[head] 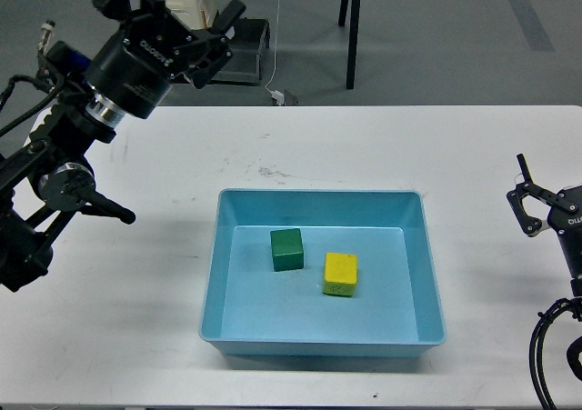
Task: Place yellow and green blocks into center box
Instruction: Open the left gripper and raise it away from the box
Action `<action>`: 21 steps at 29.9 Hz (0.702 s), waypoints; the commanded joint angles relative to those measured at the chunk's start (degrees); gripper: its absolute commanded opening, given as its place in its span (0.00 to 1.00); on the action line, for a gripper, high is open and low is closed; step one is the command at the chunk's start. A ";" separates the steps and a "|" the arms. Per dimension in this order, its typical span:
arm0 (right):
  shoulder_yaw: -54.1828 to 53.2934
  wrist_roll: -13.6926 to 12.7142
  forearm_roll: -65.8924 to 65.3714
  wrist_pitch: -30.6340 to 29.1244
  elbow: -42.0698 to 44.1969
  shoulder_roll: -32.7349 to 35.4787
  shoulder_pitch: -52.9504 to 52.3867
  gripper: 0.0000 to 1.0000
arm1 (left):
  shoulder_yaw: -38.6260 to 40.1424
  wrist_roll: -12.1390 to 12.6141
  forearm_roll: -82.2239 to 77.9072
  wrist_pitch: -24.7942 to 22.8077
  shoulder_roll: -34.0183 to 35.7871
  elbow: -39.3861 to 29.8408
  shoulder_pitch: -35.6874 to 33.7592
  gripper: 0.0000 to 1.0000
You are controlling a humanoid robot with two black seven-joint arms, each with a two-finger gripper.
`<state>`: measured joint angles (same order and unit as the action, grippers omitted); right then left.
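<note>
The green block point(286, 248) and the yellow block point(340, 274) both rest on the floor of the light-blue box point(318, 195) in the middle of the white table, side by side and slightly apart. My left gripper point(221, 39) is raised high at the upper left, past the table's far edge, well away from the box, with its fingers spread and empty. My right gripper point(522, 196) shows at the right edge, above the table's right end, open and empty.
Behind the table on the floor stand a white container point(179, 5) and a dark grey bin point(241, 54), with black frame legs point(353, 28) and a cable point(275, 65). The white table point(491, 146) surrounds the box.
</note>
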<state>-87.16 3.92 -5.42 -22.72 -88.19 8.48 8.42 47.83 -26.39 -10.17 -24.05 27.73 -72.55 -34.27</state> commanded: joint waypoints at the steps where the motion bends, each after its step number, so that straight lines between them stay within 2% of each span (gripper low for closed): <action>1: -0.99 -1.81 5.23 -0.30 -0.06 -2.50 2.39 1.00 | -0.10 2.40 20.94 4.71 3.47 -6.44 7.79 1.00; 6: -2.93 -1.81 6.03 -1.44 -0.14 -5.49 5.46 1.00 | 5.94 2.48 26.16 5.94 2.51 -13.57 21.23 1.00; 9: -2.93 -1.81 7.78 -2.32 -0.23 -6.72 7.13 1.00 | 8.07 3.71 28.09 5.86 0.05 -14.72 26.61 1.00; 14: -3.01 -1.72 11.82 -2.41 -0.14 -6.90 9.59 1.00 | 7.98 6.79 31.34 7.08 -1.53 -14.98 29.70 1.00; 21: -3.01 -1.72 17.28 -3.03 -0.06 -7.08 12.32 1.00 | 7.89 6.88 38.38 6.47 -5.49 -15.16 34.09 1.00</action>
<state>-90.19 2.20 10.04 -25.62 -88.36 1.51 20.01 55.77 -19.51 26.75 -17.11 24.07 -87.69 -1.87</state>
